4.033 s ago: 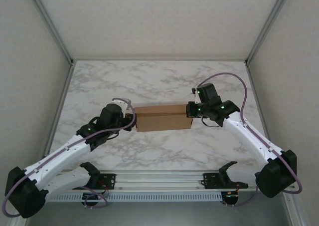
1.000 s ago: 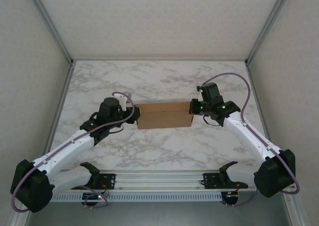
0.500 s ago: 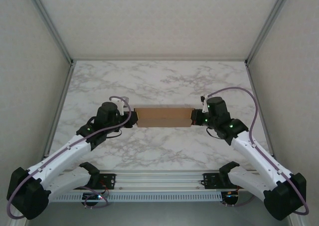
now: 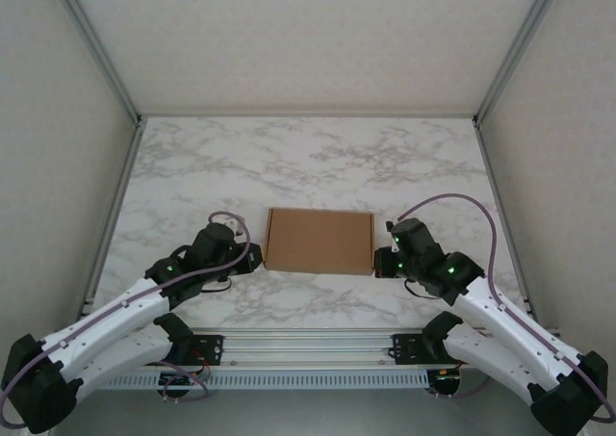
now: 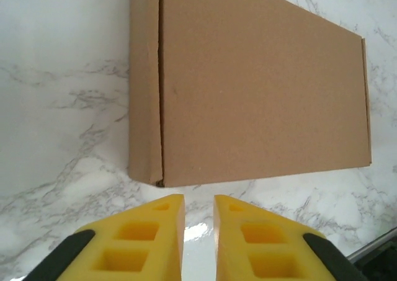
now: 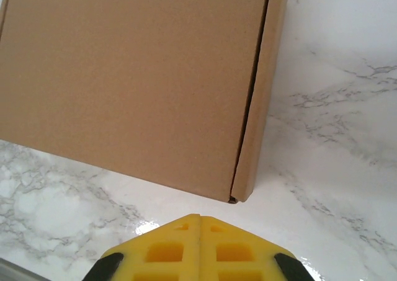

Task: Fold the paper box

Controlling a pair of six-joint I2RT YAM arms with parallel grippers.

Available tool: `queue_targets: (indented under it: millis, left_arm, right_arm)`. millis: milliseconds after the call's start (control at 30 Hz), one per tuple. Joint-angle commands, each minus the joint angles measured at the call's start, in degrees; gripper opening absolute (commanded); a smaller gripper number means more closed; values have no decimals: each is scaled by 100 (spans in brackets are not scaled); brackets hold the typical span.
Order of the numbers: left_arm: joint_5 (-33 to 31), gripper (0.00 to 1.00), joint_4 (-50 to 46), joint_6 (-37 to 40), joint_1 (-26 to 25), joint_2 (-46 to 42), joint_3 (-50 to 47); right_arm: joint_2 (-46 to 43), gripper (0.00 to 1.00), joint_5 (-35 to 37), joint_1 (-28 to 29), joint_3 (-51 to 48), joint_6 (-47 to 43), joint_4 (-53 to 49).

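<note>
The paper box (image 4: 320, 241) is a plain brown closed mailer lying flat on the marble table, near the middle. My left gripper (image 4: 253, 259) sits just off its near-left corner, apart from it. In the left wrist view the yellow fingers (image 5: 199, 197) stand slightly open with only bare table between them, and the box (image 5: 248, 89) lies just beyond the tips. My right gripper (image 4: 381, 261) is by the box's near-right corner, not touching it. In the right wrist view its fingers (image 6: 200, 218) are pressed together and empty, short of the box (image 6: 130, 76).
The marble table (image 4: 308, 157) stretches bare behind the box to the back wall. An aluminium rail (image 4: 308, 345) with the arm bases runs along the near edge. Slanted metal frame posts (image 4: 115, 195) border the table left and right.
The box, earlier held up on its edge between the two grippers, now lies flat on the table. Both arms have drawn back toward the near edge and let go.
</note>
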Motion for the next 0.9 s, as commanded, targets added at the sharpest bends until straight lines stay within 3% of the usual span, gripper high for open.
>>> queue_targets:
  millis: [0,167,300,433,600,867]
  left_arm:
    - [-88,32,-298,-76,-36,-174,-29]
    - [-242,49,-201,360,83,126,375]
    - [-298,66,226,818,718,760,483]
    - [-254,71,844,1002,1242,1294,456]
    - [193,70,1717,852,1308,2111,383]
    - [838,62,2806,162,1230,2540,-11]
  right_arm:
    - [-68,1,150,56,92,263,-283]
    - [328,21,717,50,518,101,-631]
    - [1003,41,978,-128,721,-26,-486]
    - [1587,52,770,-529,744,-98,-75]
    - [2271,54,-195,-1163,585,-91,795]
    - [3217,46,-901,-1285,565,-45,1692]
